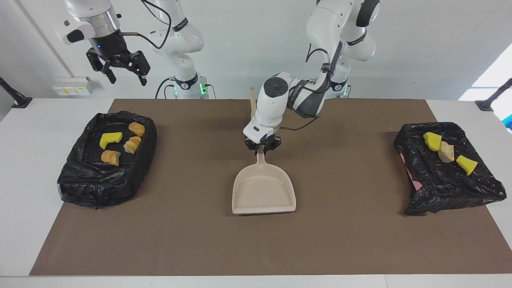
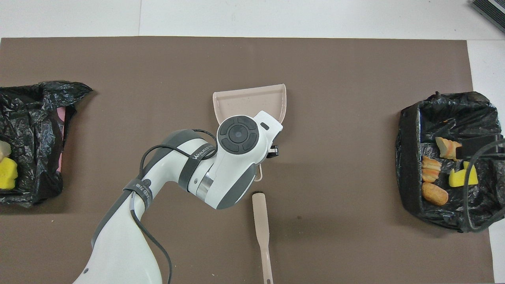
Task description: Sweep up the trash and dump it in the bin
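Straddling the dustpan point(image 1: 264, 192) handle on the mat, left tool point(image 1: 262, 147), opening unclear; right tool point(image 1: 120, 71) spread, empty.

high facing; overhead; shared table point(image 1: 24, 160)

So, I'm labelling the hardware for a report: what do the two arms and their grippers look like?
Both arms are glossy white with dark grey joint caps and bands and black cables looped outside. The left arm's forearm carries grey lettering. The left gripper and the right gripper are black two-finger units, each with a small blue light; a silver ring sits above the right one.
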Controlling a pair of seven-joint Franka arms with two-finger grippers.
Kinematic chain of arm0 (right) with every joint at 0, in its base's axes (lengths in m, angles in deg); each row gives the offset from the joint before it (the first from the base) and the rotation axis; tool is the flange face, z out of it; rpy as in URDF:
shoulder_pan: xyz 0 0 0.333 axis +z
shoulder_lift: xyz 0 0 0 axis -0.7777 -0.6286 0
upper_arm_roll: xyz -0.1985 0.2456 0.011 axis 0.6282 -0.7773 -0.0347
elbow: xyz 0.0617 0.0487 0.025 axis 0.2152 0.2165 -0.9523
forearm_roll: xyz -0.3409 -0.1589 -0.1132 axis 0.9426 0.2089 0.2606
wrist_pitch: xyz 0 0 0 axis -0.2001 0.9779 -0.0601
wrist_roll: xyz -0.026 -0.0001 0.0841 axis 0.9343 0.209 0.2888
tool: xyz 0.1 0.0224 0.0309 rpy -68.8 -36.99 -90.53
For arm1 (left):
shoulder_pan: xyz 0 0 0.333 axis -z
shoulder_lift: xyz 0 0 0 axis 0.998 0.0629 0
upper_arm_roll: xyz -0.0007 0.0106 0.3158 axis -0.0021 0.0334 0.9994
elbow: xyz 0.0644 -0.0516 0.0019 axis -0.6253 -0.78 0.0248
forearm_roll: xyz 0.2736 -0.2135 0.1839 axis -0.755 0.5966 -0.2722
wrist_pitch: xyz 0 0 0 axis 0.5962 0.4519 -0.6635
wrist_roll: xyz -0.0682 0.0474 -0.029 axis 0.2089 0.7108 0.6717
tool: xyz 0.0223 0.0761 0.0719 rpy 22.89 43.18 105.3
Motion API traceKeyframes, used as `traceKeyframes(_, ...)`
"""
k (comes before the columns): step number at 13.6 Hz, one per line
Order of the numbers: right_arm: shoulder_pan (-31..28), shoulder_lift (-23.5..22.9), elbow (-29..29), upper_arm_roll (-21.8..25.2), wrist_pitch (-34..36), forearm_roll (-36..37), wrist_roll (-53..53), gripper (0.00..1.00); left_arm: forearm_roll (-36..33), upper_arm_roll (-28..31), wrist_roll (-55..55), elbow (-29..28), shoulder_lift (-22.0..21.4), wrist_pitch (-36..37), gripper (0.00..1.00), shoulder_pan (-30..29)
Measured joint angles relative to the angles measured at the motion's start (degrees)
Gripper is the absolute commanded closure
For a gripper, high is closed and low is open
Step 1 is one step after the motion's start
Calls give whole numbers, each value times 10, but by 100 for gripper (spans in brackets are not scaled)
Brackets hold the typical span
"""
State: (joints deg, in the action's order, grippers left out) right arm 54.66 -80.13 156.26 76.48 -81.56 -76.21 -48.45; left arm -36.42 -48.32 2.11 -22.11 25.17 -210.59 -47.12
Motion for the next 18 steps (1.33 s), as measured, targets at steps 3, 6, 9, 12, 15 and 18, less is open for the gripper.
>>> traceKeyframes(3, 0, 0, 0, 0, 0, 0, 0, 0, 0, 6, 23, 10, -15, 10, 0, -35)
traceKeyframes(6, 0, 0, 0, 0, 0, 0, 0, 0, 0, 9, 113, 25, -50, 55, 0, -104)
traceKeyframes(9, 0, 0, 0, 0, 0, 0, 0, 0, 0, 11, 209, 30, -82, 95, 0, -167)
traceKeyframes(12, 0, 0, 0, 0, 0, 0, 0, 0, 0, 12, 314, 33, -119, 152, 0, -244)
traceKeyframes(15, 0, 0, 0, 0, 0, 0, 0, 0, 0, 14, 385, 33, -154, 207, 0, -307)
traceKeyframes(18, 0, 0, 0, 0, 0, 0, 0, 0, -3, 14, 447, 32, -193, 274, 0, -347)
